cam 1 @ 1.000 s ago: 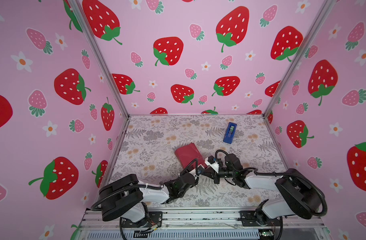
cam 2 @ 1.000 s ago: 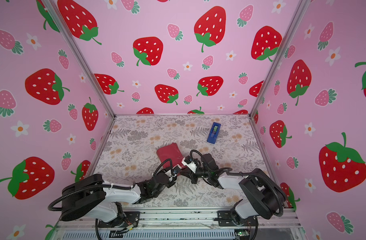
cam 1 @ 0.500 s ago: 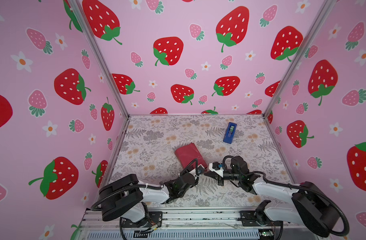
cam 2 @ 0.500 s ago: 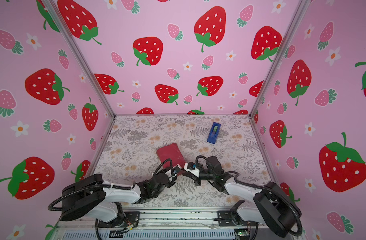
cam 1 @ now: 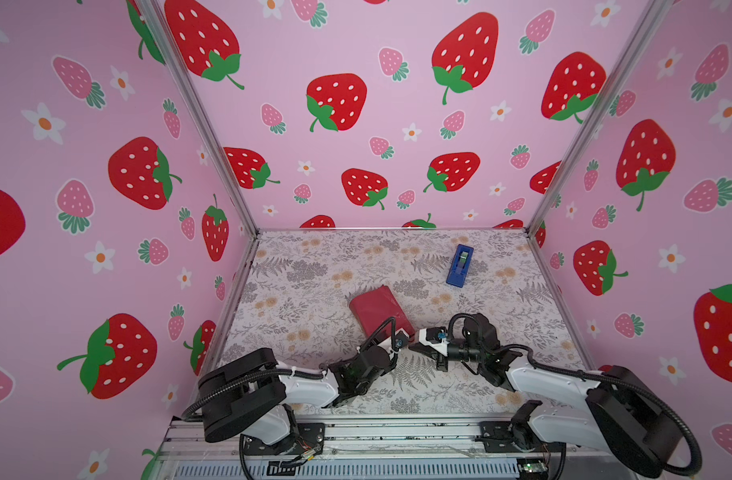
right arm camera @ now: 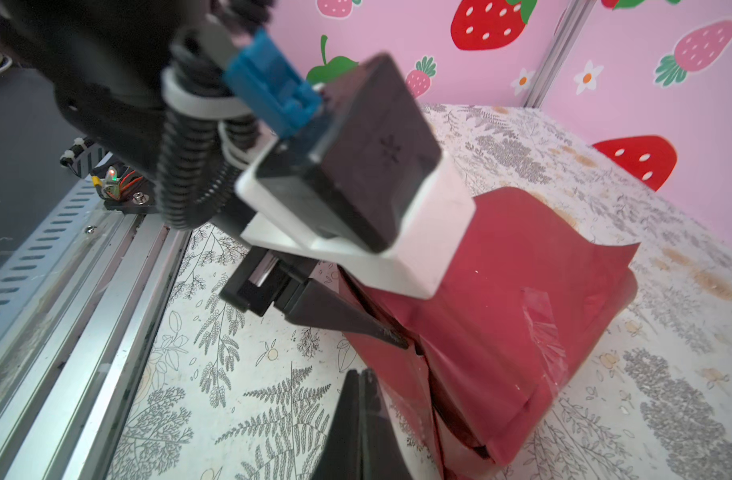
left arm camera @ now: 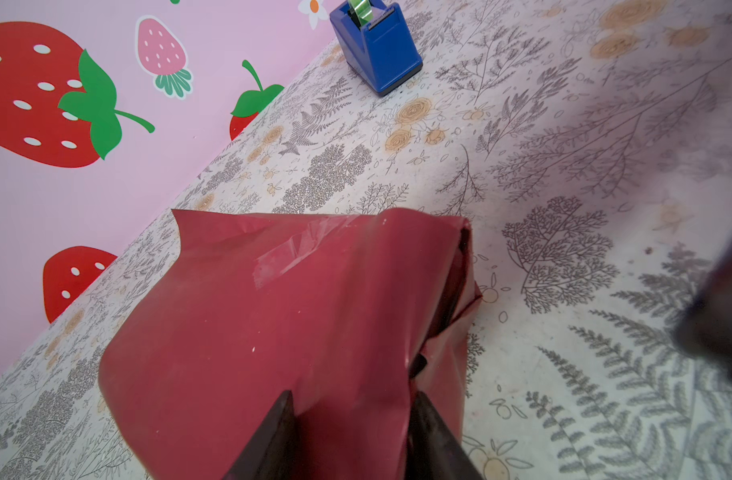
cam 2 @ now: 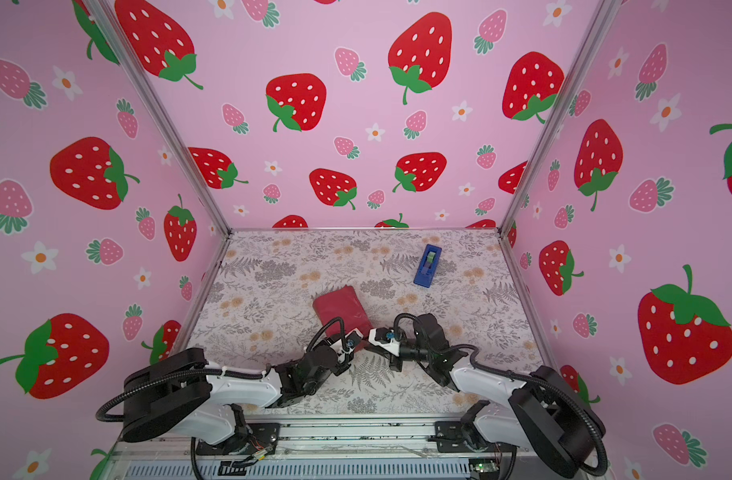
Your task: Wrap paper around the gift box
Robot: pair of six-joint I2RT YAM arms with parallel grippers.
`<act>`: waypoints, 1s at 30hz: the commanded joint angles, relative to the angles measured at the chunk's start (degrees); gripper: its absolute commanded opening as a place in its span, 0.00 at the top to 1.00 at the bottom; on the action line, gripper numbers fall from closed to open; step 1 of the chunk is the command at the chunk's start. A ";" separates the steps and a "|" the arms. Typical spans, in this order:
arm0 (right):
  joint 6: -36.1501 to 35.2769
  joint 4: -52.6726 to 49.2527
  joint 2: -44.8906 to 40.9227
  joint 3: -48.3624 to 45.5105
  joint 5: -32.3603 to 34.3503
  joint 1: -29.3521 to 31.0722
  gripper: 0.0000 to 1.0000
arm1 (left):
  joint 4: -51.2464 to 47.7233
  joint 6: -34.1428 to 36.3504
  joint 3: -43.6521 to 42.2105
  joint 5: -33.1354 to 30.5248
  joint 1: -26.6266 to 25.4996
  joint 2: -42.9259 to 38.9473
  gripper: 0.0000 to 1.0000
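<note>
On floral table, left hand clamps paper; right hand closed.

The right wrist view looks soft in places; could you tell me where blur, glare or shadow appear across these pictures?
Right wrist view: the left arm's camera housing is close and blurred, the paper sharper, its clear tape glinting. Left wrist view: a dark smeared shape at the edge, soft shadow on the table. Both top views: even light, wall posts splayed by the wide lens.
</note>
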 commanded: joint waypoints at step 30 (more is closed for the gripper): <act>11.65 16.25 21.03 7.80 -6.88 -1.85 1.00 | -8.39 -1.67 -0.59 1.43 0.09 2.79 0.54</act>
